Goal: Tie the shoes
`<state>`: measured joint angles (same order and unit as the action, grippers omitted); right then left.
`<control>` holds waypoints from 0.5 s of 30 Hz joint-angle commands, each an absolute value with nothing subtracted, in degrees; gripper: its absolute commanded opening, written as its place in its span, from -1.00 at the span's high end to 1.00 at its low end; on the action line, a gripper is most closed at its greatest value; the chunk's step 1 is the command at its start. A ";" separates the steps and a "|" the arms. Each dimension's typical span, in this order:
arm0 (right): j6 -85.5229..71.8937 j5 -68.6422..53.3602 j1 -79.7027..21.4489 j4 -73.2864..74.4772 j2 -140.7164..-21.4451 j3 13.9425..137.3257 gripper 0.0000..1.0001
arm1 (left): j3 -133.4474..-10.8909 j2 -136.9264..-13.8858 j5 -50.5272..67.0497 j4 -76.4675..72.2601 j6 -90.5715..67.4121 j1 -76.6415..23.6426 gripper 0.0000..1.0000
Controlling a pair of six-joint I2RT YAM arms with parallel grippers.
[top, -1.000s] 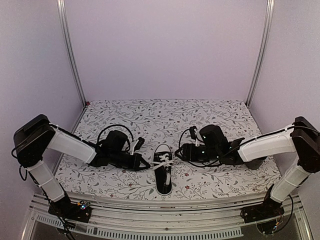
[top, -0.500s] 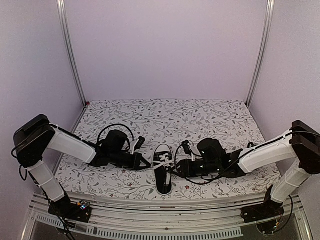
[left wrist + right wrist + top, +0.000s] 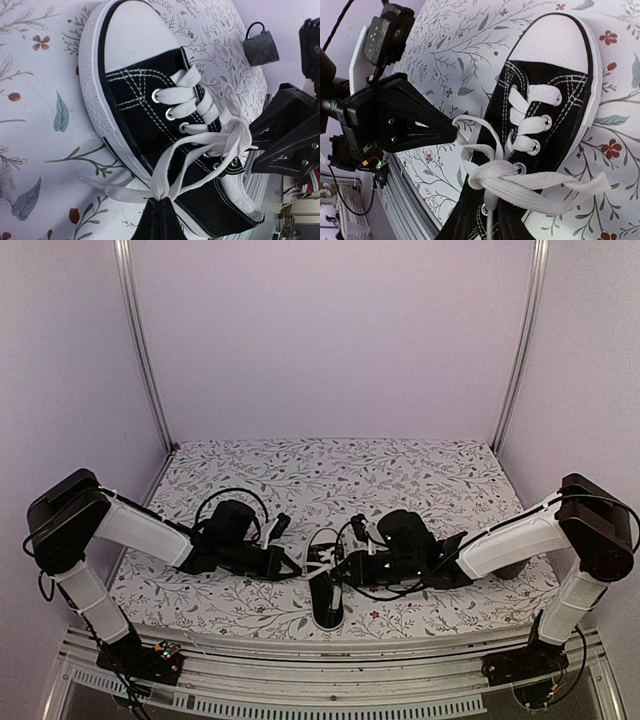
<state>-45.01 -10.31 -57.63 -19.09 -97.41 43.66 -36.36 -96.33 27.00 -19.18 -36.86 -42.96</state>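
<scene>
The shoe (image 3: 326, 590) is a black low-top sneaker with white laces, lying toe toward the far edge between my two grippers. A half-made knot (image 3: 492, 172) sits over its upper eyelets. My left gripper (image 3: 161, 202) is shut on a folded loop of lace (image 3: 172, 165), pulled out to the shoe's left side. The same left gripper (image 3: 454, 132) shows in the right wrist view. My right gripper (image 3: 484, 205) hovers over the knot with its jaws narrowly open, and a thin lace strand (image 3: 490, 220) hangs between them. In the left wrist view, the right gripper (image 3: 251, 150) is just beyond the knot.
A dark grey mug (image 3: 260, 47) stands on the floral cloth (image 3: 300, 475) beyond the shoe. A loose lace end (image 3: 580, 187) trails over the shoe's right side onto the cloth. The table's metal front rail (image 3: 320, 680) runs close behind the heel.
My right gripper has moved left onto the shoe's knot and its jaws have narrowed. The left gripper holds the lace loop in the same place.
</scene>
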 commanded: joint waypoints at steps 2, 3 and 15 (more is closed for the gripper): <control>-45.16 -9.38 -57.50 -19.32 -98.19 44.62 0.81 | -37.08 -95.18 27.35 -19.36 -36.00 -43.08 1.00; -45.30 -9.13 -57.52 -18.93 -98.03 44.49 0.89 | -37.10 -95.07 27.38 -19.39 -35.89 -43.13 1.00; -47.54 -7.49 -57.56 -15.72 -91.15 37.02 0.95 | -38.19 -94.66 27.35 -19.40 -34.62 -43.05 0.12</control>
